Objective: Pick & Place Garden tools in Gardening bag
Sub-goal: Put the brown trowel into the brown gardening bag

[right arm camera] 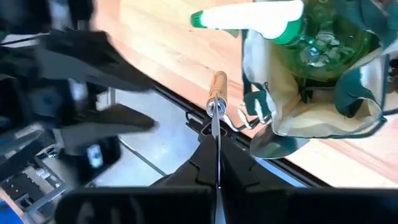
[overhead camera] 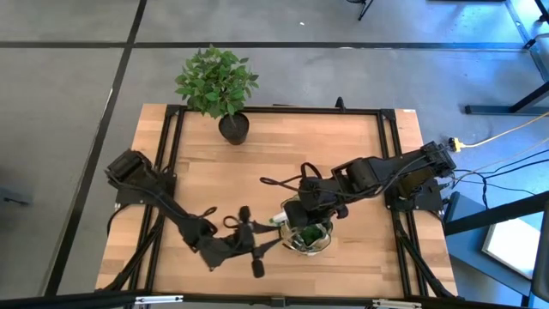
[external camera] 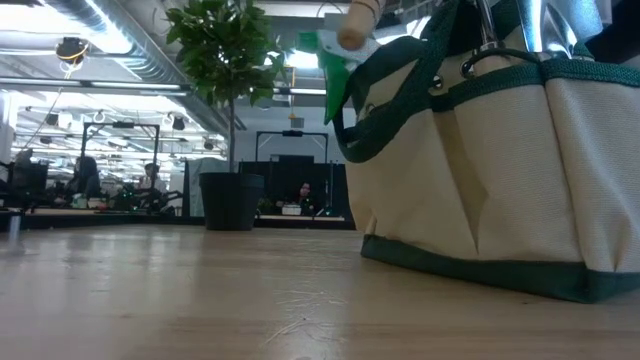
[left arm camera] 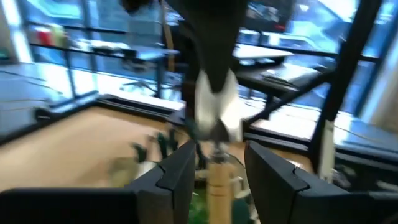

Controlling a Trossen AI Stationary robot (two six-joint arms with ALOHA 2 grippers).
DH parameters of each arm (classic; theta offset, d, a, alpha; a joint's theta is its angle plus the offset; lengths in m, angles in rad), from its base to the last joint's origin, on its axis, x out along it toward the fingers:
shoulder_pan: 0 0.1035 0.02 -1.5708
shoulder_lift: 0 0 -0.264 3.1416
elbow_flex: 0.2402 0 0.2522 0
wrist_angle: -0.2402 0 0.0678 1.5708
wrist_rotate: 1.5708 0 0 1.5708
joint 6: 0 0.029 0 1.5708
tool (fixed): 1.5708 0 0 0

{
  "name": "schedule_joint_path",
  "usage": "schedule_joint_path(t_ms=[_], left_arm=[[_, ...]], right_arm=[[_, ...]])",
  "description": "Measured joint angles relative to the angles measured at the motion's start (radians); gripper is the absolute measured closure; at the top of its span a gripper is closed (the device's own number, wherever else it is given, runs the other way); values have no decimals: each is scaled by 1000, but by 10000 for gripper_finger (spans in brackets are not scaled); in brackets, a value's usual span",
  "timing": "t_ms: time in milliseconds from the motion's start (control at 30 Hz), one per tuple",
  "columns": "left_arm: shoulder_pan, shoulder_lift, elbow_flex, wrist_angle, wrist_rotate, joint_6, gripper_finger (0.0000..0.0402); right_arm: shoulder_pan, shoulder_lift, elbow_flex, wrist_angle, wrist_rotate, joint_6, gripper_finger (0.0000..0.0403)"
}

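The right gripper [right arm camera: 216, 163], its fingers pressed together on the thin metal blade of a wooden-handled tool [right arm camera: 217, 87], holds that tool out just beside the gardening bag [right arm camera: 323, 118], near the table [overhead camera: 283, 163] edge. The left gripper [left arm camera: 214, 168] has its fingers parted around the same tool's pale wooden handle [left arm camera: 217, 186]; whether the pads touch the wood cannot be told, since that wrist view is blurred. Seen from above, the two arms meet at the near middle of the table, the left gripper [overhead camera: 257, 240] reaching in just beside the bag [overhead camera: 306, 233] and the right gripper [overhead camera: 296, 219] poised above its rim.

The olive-and-tan bag stands upright and open. A green spray bottle [right arm camera: 323, 43] sits inside it, its white trigger head [right arm camera: 249, 15] jutting over the rim. From table height the wooden handle [external camera: 358, 25] shows above the bag's side [external camera: 480, 200], next to the bottle's green nozzle.

By this evidence the job is well advanced: the bottle is packed, no loose tools lie on the bare wood in the overhead view, and the one tool in hand appears to be the last to go in. It looks to be passing between the arms and has not yet been lowered into the bag. A leafy plant in a black pot [overhead camera: 233, 127] stands well apart at the far edge.
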Motion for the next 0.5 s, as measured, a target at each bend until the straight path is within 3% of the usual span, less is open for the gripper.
schedule_joint_path(t_ms=[133, 333, 500], left_arm=[[-47, -77, 0, -45, -134, 9, 272], [-106, -140, 0, -65, -232, 61, 271], [-134, -144, 0, -98, -283, 53, 270]], right_arm=[[-7, 0, 28, -11, 24, -17, 402], [-32, 0, 98, -169, 63, -42, 402], [-37, 7, 129, -194, 73, -60, 403]])
